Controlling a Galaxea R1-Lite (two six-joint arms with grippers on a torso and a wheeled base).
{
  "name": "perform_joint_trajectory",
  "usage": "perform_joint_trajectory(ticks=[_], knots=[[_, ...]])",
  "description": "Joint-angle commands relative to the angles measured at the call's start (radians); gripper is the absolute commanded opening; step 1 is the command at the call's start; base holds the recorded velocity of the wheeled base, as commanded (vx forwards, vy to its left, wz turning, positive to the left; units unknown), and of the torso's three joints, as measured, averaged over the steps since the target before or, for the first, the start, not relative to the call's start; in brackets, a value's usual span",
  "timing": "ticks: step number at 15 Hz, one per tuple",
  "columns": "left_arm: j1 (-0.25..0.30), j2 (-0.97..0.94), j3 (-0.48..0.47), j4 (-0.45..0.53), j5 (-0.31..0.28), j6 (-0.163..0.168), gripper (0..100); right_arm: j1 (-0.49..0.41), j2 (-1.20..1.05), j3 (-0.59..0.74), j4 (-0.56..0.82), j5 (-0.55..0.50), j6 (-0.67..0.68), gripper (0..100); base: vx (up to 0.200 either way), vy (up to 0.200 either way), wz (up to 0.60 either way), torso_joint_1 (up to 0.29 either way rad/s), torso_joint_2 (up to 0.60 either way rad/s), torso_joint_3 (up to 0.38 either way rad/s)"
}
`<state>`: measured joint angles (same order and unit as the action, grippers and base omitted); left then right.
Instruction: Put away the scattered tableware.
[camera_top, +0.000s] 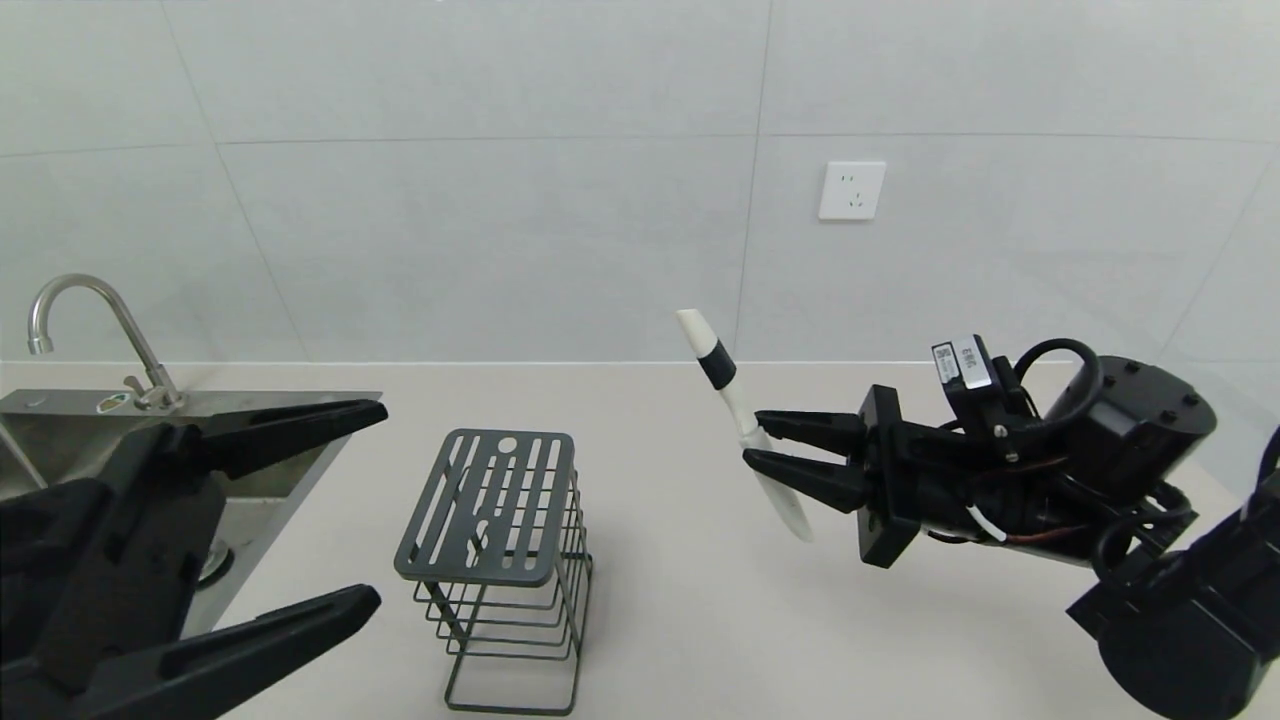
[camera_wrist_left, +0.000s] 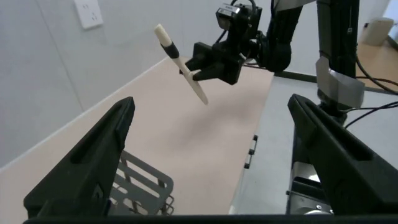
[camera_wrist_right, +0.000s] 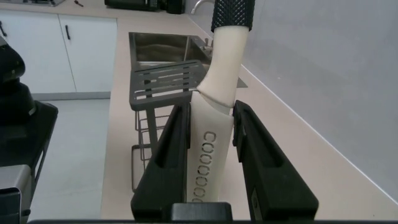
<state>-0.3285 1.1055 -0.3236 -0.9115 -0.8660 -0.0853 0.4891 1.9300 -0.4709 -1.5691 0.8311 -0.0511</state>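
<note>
- Head view: right gripper (camera_top: 765, 440) sits at 3 o'clock from frame centre, clamped on a white knife (camera_top: 738, 410) near where blade meets handle.
- Knife is in the air above the countertop (camera_top: 680, 600). It is tilted, with the black-banded handle end toward 11 o'clock and the blade tip toward 5 o'clock.
- Left gripper (camera_top: 380, 505) is at 8 o'clock, with fingers spread wide and nothing between them.
- A dark wire cutlery rack (camera_top: 490, 505) with a slotted top plate stands on the counter at 6–7 o'clock. It is just beside the left gripper's fingertips and well apart from the knife, which is at its 2 o'clock.
- Steel sink (camera_top: 40, 440) is at 9 o'clock and partly hidden by the left gripper, with the faucet (camera_top: 95, 300) on its far rim. A wall socket (camera_top: 851, 190) is at 1 o'clock, above the knife.
- Left wrist view: left gripper (camera_wrist_left: 210, 106) has its fingers (camera_wrist_left: 99, 155) far apart, holding nothing. A corner of the rack (camera_wrist_left: 137, 177) shows near one finger.
- Farther along the countertop (camera_wrist_left: 205, 149), the right gripper (camera_wrist_left: 189, 70) pinches the knife (camera_wrist_left: 171, 50), which is slanted and off the surface. The socket (camera_wrist_left: 89, 12) is on the wall beyond.
- Right wrist view: right gripper (camera_wrist_right: 211, 118) has both fingers (camera_wrist_right: 177, 134) pressed on the edges of the knife (camera_wrist_right: 227, 56). The blade, with a row of oval marks, is held between them. The cream handle and its knurled black band stick out past the fingertips.
- Beyond the knife are the rack (camera_wrist_right: 165, 78) on the counter, then the sink (camera_wrist_right: 161, 46).
</note>
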Motion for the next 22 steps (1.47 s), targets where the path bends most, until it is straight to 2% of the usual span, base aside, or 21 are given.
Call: perform_joint_trajectory(ticks=[1, 3, 4, 5, 8, 10, 14, 19, 20, 22], knots=[[-0.058, 0.053, -0.017, -0.003, -0.001, -0.011, 100, 0.019, -0.032, 0.0, -0.002, 0.0, 0.0, 0, 0.0, 0.0, 0.0, 0.0, 0.0, 0.0], [-0.093, 0.102, -0.046, -0.023, -0.001, -0.011, 100, 0.042, -0.052, 0.008, -0.002, 0.0, -0.001, 0, 0.0, 0.0, 0.0, 0.0, 0.0, 0.0], [-0.129, 0.145, -0.063, -0.055, -0.001, -0.011, 100, 0.055, -0.057, 0.008, -0.002, 0.0, -0.001, 0, 0.0, 0.0, 0.0, 0.0, 0.0, 0.0], [-0.13, 0.148, -0.063, -0.058, -0.001, -0.011, 100, 0.055, -0.057, 0.008, -0.002, 0.0, -0.001, 0, 0.0, 0.0, 0.0, 0.0, 0.0, 0.0], [-0.149, 0.306, -0.08, -0.218, 0.002, -0.014, 100, 0.086, -0.091, 0.008, -0.002, -0.001, -0.003, 0, 0.0, 0.0, 0.0, 0.0, 0.0, 0.0], [-0.15, 0.359, -0.109, -0.248, 0.002, -0.016, 100, 0.118, -0.095, 0.008, -0.002, -0.003, -0.003, 0, 0.0, 0.0, 0.0, 0.0, 0.0, 0.0], [-0.239, 0.435, -0.18, -0.279, 0.01, -0.016, 100, 0.12, -0.091, 0.008, -0.002, -0.007, -0.003, 0, 0.0, 0.0, 0.0, 0.0, 0.0, 0.0], [-0.284, 0.565, -0.218, -0.426, 0.01, -0.021, 100, 0.123, -0.091, 0.006, -0.002, -0.009, -0.003, 0, 0.0, 0.0, 0.0, 0.0, 0.0, 0.0], [-0.296, 0.583, -0.227, -0.46, 0.01, -0.027, 100, 0.123, -0.091, 0.008, -0.002, -0.018, -0.004, 0, 0.0, 0.0, 0.0, 0.0, 0.0, 0.0], [-0.32, 0.611, -0.229, -0.547, 0.012, -0.088, 100, 0.123, -0.092, 0.009, -0.002, -0.023, -0.009, 0, 0.0, 0.0, 0.0, 0.0, 0.0, 0.0]])
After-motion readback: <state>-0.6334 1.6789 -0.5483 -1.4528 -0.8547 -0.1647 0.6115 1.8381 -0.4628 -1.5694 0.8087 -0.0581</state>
